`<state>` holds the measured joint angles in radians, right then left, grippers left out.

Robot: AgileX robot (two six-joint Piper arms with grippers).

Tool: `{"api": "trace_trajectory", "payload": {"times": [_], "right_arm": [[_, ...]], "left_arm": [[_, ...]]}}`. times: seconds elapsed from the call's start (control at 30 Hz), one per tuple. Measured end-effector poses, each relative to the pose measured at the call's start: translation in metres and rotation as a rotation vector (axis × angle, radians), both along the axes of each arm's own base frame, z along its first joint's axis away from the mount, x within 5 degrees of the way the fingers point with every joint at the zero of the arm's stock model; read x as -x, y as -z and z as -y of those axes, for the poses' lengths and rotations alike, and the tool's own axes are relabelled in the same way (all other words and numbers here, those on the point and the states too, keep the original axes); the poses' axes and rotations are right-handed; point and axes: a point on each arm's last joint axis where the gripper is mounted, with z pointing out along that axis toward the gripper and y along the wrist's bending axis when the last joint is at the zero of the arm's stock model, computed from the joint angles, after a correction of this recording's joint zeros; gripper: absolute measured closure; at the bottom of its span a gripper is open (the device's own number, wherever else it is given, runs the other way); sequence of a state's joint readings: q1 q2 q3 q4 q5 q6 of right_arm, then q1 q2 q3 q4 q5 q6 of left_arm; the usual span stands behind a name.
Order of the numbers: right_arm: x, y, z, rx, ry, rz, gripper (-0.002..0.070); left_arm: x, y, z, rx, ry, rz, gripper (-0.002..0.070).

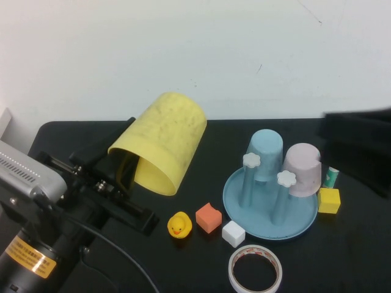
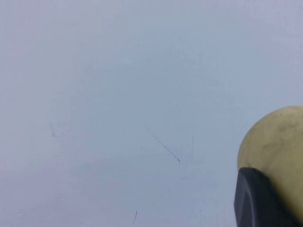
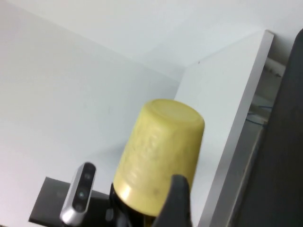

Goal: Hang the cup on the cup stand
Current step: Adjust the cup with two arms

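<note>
Yellow cup [image 1: 162, 141] clamped at its rim by left claw [image 1: 125, 168], raised, axis tilted, mouth down-left; cup stand [image 1: 270, 204] lies right. Right claw probably the blurred dark shape at right edge, state unclear.

I see a black table [image 1: 73, 131] carrying, lower right of the high view, the cup stand [image 1: 269, 229], a tape roll [image 1: 255, 269], rubber duck [image 1: 179, 225], orange block [image 1: 208, 217], white cube [image 1: 233, 234] and yellow cube [image 1: 328, 200]
</note>
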<state>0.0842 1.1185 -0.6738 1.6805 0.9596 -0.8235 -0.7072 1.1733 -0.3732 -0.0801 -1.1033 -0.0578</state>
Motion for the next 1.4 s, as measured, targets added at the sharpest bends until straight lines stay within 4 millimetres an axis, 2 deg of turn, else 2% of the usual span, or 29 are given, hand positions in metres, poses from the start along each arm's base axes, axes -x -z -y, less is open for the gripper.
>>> {"api": "trace_trajectory", "payload": {"times": [0.33,0.6,0.83,1.03,1.2,1.4], "right_arm": [[-0.032,-0.004,-0.063,0.047,-0.107,-0.053,0.0078],[-0.057,-0.015,-0.095,0.040,-0.159,-0.035,0.0080],[-0.057,-0.015,-0.120,0.050,-0.191,-0.034,0.0080],[-0.059,-0.010,-0.129,0.054,-0.194,-0.057,0.0080],[-0.063,-0.016,-0.138,0.044,-0.203,-0.040,0.0080],[-0.065,-0.021,-0.158,0.045,-0.217,-0.020,0.0079]], "left_arm": [[-0.001,0.000,-0.001,-0.011,-0.018,0.007,0.0665],[-0.001,0.000,-0.001,-0.028,-0.030,0.019,0.0665],[-0.001,0.000,-0.001,-0.032,-0.033,0.021,0.0665],[-0.002,0.002,-0.001,-0.047,-0.042,0.013,0.0665],[-0.003,0.001,-0.002,-0.031,-0.054,0.014,0.0665],[-0.003,0.000,-0.004,-0.009,-0.070,0.017,0.0668]]}}
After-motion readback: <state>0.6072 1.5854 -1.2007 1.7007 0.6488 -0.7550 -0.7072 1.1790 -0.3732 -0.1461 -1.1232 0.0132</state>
